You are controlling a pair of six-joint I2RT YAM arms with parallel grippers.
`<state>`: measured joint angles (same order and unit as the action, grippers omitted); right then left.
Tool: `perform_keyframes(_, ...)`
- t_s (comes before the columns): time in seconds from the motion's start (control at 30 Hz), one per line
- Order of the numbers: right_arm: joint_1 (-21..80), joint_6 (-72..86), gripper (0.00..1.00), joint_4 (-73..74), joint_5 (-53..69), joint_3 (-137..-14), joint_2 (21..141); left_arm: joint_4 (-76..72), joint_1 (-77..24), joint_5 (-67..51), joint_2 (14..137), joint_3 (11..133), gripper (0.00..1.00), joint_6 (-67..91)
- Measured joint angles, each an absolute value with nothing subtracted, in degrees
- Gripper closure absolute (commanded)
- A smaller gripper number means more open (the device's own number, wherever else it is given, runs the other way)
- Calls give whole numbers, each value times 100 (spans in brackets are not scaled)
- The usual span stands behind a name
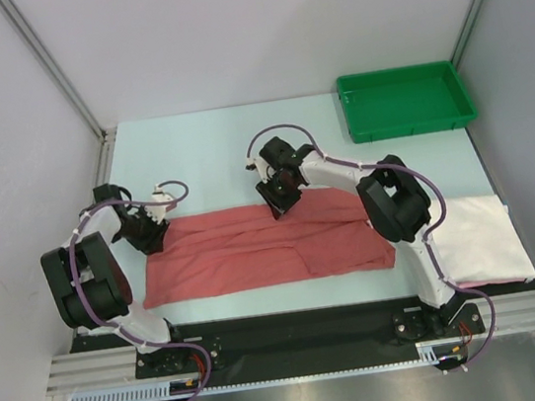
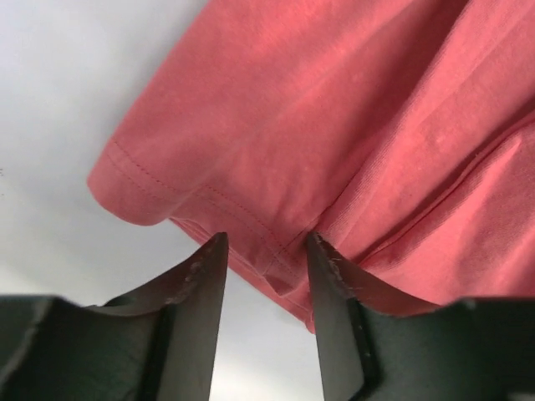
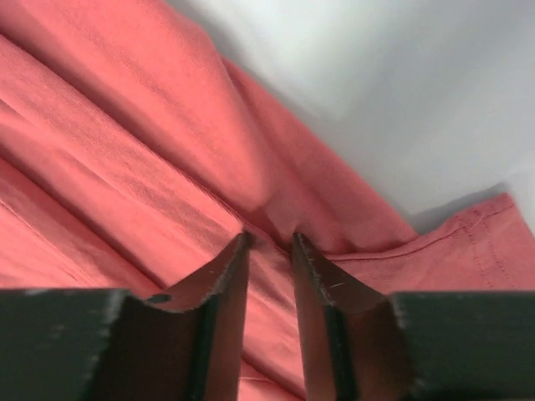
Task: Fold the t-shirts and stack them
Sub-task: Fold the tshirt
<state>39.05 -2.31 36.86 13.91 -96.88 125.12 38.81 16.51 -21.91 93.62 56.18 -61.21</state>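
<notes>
The salmon-red t-shirt lies in a long folded strip across the middle of the table. My left gripper is at its far left corner. In the left wrist view the left gripper is open, with the shirt's hemmed edge lying between the fingertips. My right gripper is at the middle of the far edge. In the right wrist view the right gripper has its jaws a narrow gap apart, pressing into puckered red cloth. The white t-shirt lies folded at the near right.
A green tray stands at the far right of the table. Grey walls with metal posts close in the left, right and back. The arms' mounting rail runs along the near edge.
</notes>
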Motion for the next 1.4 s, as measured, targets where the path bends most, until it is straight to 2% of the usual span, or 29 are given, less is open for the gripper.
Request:
perform_keyframes(0.13,3911,-322,77,3806,1431,-9673,12505,3868,1651,-2161,9362,5581,70,-6158)
perform_keyframes(0.3,3953,-355,88,3889,1479,-9529,12350,3870,1651,-2165,9362,5581,82,-6165)
perform_keyframes(0.5,4093,-346,85,4023,1439,-9382,12116,3896,1651,-2163,9362,5575,100,-6206)
perform_keyframes(0.57,4123,-340,85,4056,1417,-9325,12016,3909,1651,-2163,9360,5555,100,-6211)
perform_keyframes(0.7,4156,-316,99,4071,1376,-9212,11813,3977,1651,-2163,9354,5548,100,-6219)
perform_keyframes(0.73,4163,-305,99,4062,1380,-9157,11767,3990,1651,-2163,9343,5546,100,-6224)
perform_keyframes(0.97,4246,-213,95,4025,1409,-8788,11708,4270,1651,-2156,9209,5544,100,-6427)
perform_keyframes(1.03,4292,-198,90,4025,1437,-8667,11668,4370,1651,-2134,9135,5533,100,-6536)
perform_keyframes(1.07,4311,-187,76,4016,1450,-8600,11642,4403,1651,-2119,9100,5513,99,-6589)
perform_keyframes(1.1,4320,-167,67,4016,1450,-8562,11622,4427,1651,-2108,9074,5492,95,-6632)
perform_keyframes(1.17,4348,-134,59,4014,1476,-8488,11590,4431,1649,-2064,9063,5448,84,-6705)
perform_keyframes(1.2,4359,-123,54,4005,1503,-8475,11581,4434,1649,-2034,9063,5426,73,-6744)
perform_keyframes(1.3,4370,-97,51,3997,1553,-8475,11568,4493,1651,-1925,9063,5413,58,-6829)
perform_keyframes(1.4,4329,-62,50,3999,1684,-8475,11450,4713,1660,-1865,9063,5483,50,-6938)
